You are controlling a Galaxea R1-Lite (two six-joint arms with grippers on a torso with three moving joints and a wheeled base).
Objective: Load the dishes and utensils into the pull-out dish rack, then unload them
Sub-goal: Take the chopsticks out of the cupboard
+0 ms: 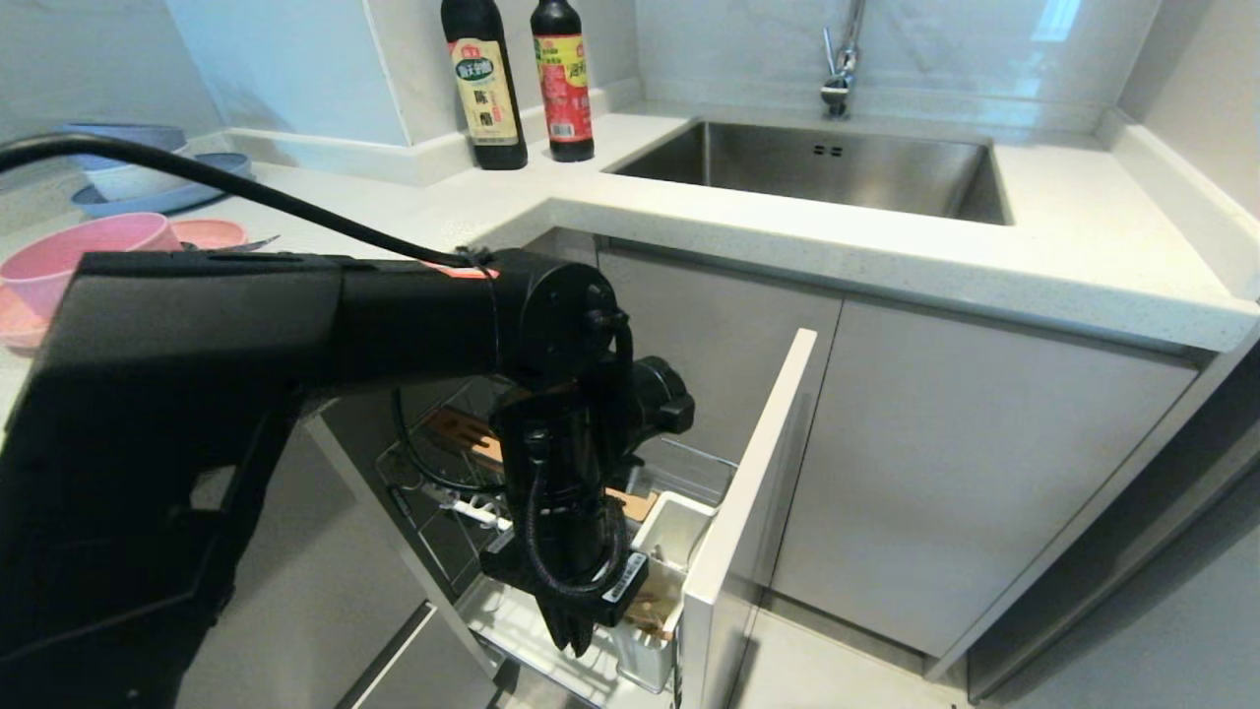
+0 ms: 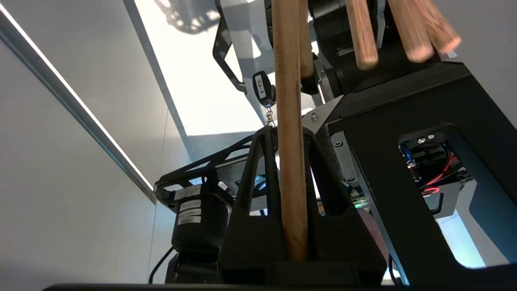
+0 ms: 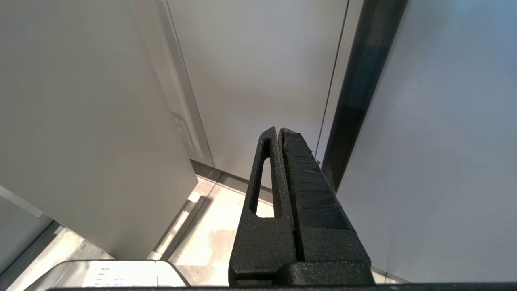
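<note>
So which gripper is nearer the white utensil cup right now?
Left. The left gripper is down in the pull-out dish rack beside the white utensil cup, shut on chopsticks. The right gripper hangs shut beside cabinet fronts, away from it.

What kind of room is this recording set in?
A home-style kitchen, most likely: a steel sink with a tap set in a white countertop, two sauce bottles by the wall, and grey cabinets below with a pull-out dish rack.
</note>
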